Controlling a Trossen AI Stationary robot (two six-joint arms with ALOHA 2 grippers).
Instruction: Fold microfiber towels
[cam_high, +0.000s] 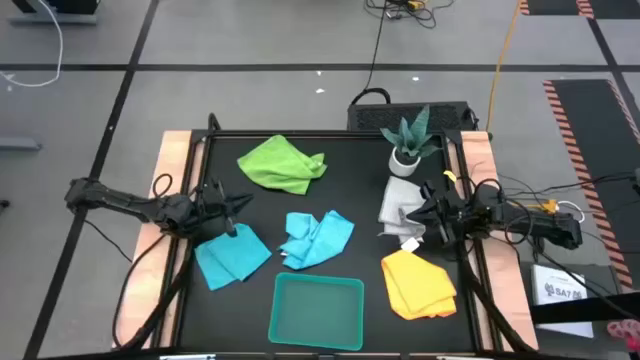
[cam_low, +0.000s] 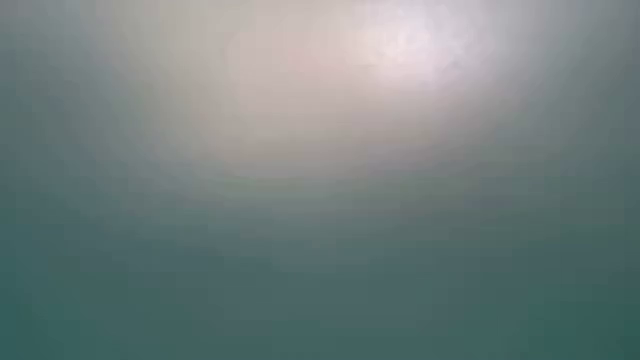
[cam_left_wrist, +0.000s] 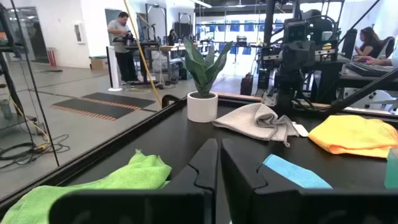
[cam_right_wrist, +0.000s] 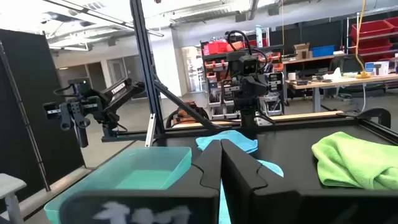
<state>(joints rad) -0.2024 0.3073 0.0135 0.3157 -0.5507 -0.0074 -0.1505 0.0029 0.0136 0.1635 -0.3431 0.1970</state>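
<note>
Five towels lie on the black table: a lime green one (cam_high: 283, 163) at the far side, a flat turquoise one (cam_high: 232, 256) at the left, a crumpled turquoise one (cam_high: 318, 238) in the middle, a pale grey-white one (cam_high: 400, 205) at the right, and a yellow-orange one (cam_high: 418, 283) at the near right. My left gripper (cam_high: 240, 203) is shut and empty, level above the table beside the flat turquoise towel. My right gripper (cam_high: 420, 212) is shut and empty, its tips over the grey-white towel's edge. The low view shows only a blurred teal haze.
A teal plastic tray (cam_high: 317, 310) stands at the near middle edge. A potted plant (cam_high: 408, 140) stands at the far right, just beyond the grey-white towel. A raised rim (cam_high: 190, 140) runs round the table. People show in the room beyond in the left wrist view (cam_left_wrist: 121, 37).
</note>
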